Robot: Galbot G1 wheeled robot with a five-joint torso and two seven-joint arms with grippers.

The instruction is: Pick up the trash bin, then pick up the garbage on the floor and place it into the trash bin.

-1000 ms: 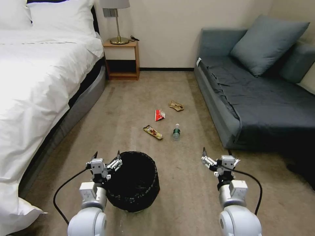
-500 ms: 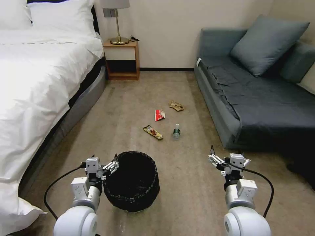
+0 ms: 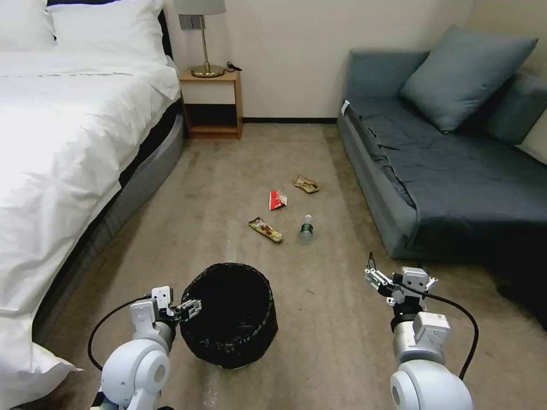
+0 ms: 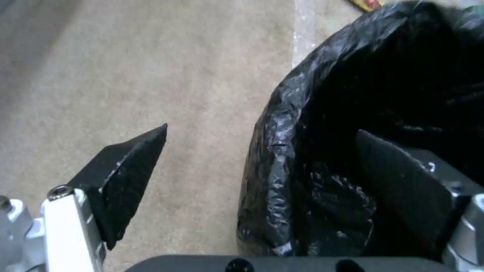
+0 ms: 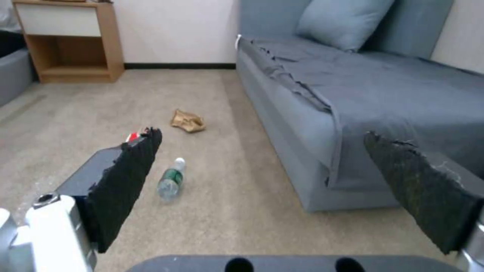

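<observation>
Bin (image 3: pixel 231 313): round, black wire mesh, lined with a glossy black bag that folds over the rim (image 4: pixel 282 151). Stands upright on the beige carpet (image 3: pixel 239 171), in front of the robot and toward its left. Interior reads as plain black.

Surroundings, largest first: white bed (image 3: pixel 62 142) along the robot's left, grey sofa (image 3: pixel 450 165) along its right, wooden nightstand (image 3: pixel 211 102) against the far wall between them.

Garbage, four pieces on the carpet beyond the bin, all well apart from it:
- bottle (image 3: pixel 306 229), clear with green label, lying on its side; also seen from the right wrist (image 5: pixel 171 183).
- wrapper (image 3: pixel 265 229), long, yellow-brown, just left of the bottle.
- packet (image 3: pixel 277 199), red and white, farther back.
- paper (image 3: pixel 306 183), crumpled tan, farthest from the bin (image 5: pixel 187 121).

Left gripper (image 3: pixel 183 307): at the bin's left rim, spread wide. In the left wrist view one finger (image 4: pixel 126 177) hangs outside over the carpet, the other (image 4: pixel 403 189) inside the liner, rim between them. Fingers not closed on the rim.

Right gripper (image 3: pixel 393 280): held above bare carpet to the right of the bin, near the sofa's front corner, spread wide with nothing between its fingers (image 5: pixel 126 177).
</observation>
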